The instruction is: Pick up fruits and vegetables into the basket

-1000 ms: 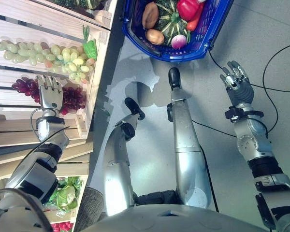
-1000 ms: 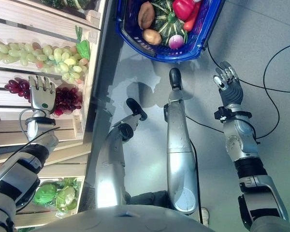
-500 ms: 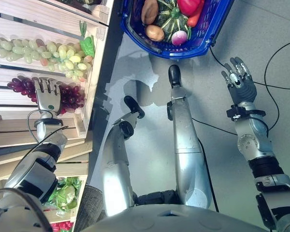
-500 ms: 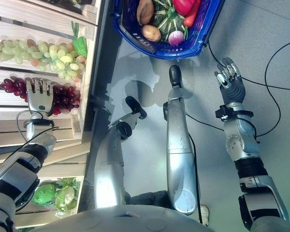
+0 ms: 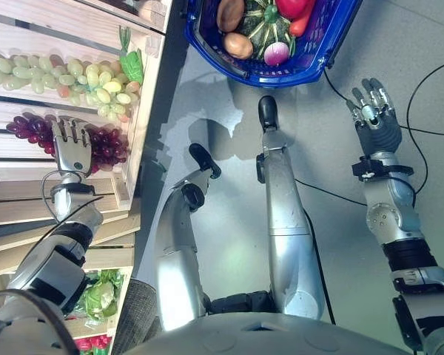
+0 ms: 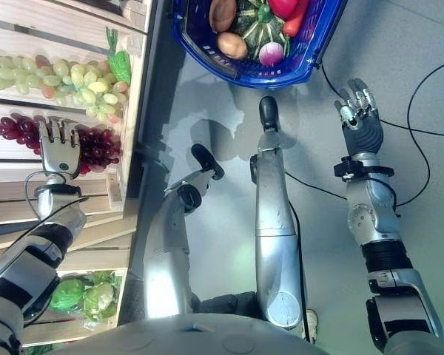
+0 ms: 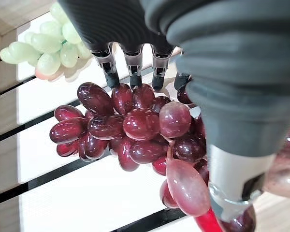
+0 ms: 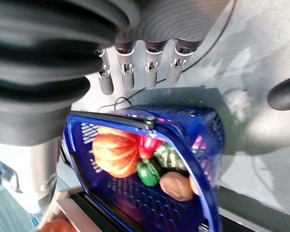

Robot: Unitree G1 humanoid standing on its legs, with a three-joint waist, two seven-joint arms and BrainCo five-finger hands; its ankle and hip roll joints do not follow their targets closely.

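Nearest the robot, on the lower shelf at its left, lie green cabbages (image 5: 98, 297) in a wooden crate. Above them, on a white slatted wooden shelf (image 5: 15, 157), the left hand (image 5: 72, 150) rests flat over a bunch of red grapes (image 5: 103, 146), its fingers straight and spread with the dark tips lying on the berries; in the left wrist view the fingertips (image 7: 134, 77) touch the top of the bunch (image 7: 135, 130) and the thumb stands beside it without closing round anything, so the hand is open and holds nothing. The red grapes lie on the slats, stretching to both sides of the hand. Just beyond them on the same shelf lies a long bunch of green grapes (image 5: 66, 75), a few of its berries tinged orange, and at its end near the shelf's edge sits a small green leafy vegetable (image 5: 132, 65). On the robot's right, the right hand (image 5: 376, 118) hangs in the air above the grey floor (image 5: 399, 44), fingers straight and slightly apart, palm empty; its wrist view shows the fingers (image 8: 147, 70) extended with nothing between them. Farthest off, on the floor in front of the robot, stands a blue plastic basket (image 5: 333, 37), well apart from both hands. Inside it are a brown potato (image 5: 238, 45), a larger brown potato (image 5: 229, 13), a dark green striped squash (image 5: 270, 22), a pink-and-white turnip (image 5: 276, 52), a red bell pepper (image 5: 290, 7) and, seen in the right wrist view, an orange pumpkin (image 8: 115, 152) and a green pepper (image 8: 147, 173).
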